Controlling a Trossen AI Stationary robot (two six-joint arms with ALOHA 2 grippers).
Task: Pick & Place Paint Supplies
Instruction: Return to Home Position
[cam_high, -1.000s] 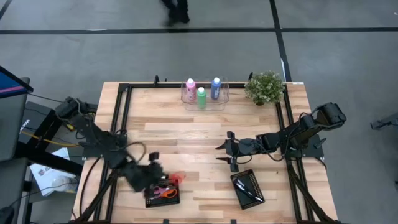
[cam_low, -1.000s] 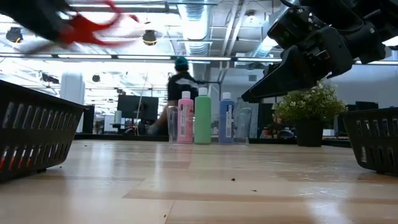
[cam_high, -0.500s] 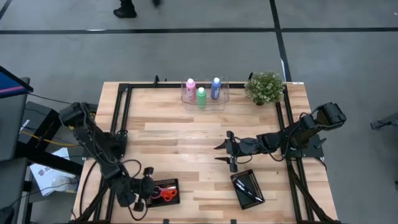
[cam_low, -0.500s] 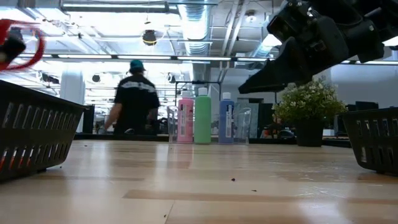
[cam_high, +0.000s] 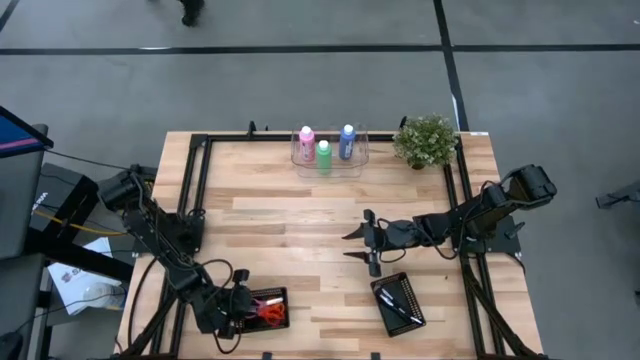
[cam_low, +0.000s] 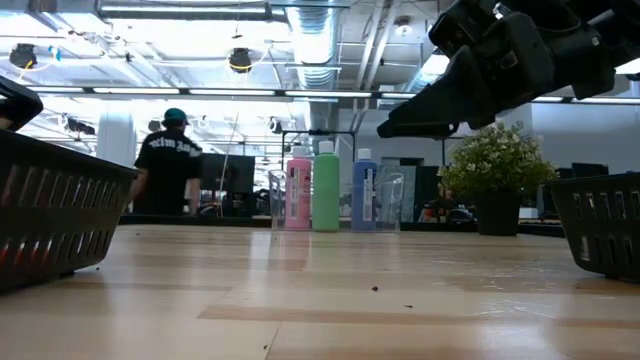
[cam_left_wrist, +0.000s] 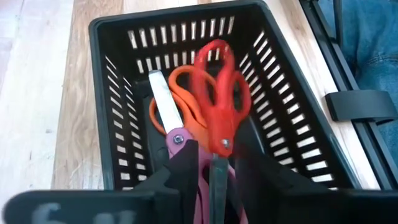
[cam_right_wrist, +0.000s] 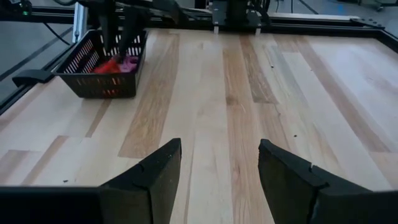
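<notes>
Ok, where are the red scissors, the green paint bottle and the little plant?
red scissors (cam_left_wrist: 219, 132), left wrist view, where the handles join.
green paint bottle (cam_low: 326, 195), low view, its body.
little plant (cam_high: 425, 140), high view, its leaves.

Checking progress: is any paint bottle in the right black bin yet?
No: the pink bottle, green bottle and blue bottle all stand in the clear tray at the table's far edge.
</notes>
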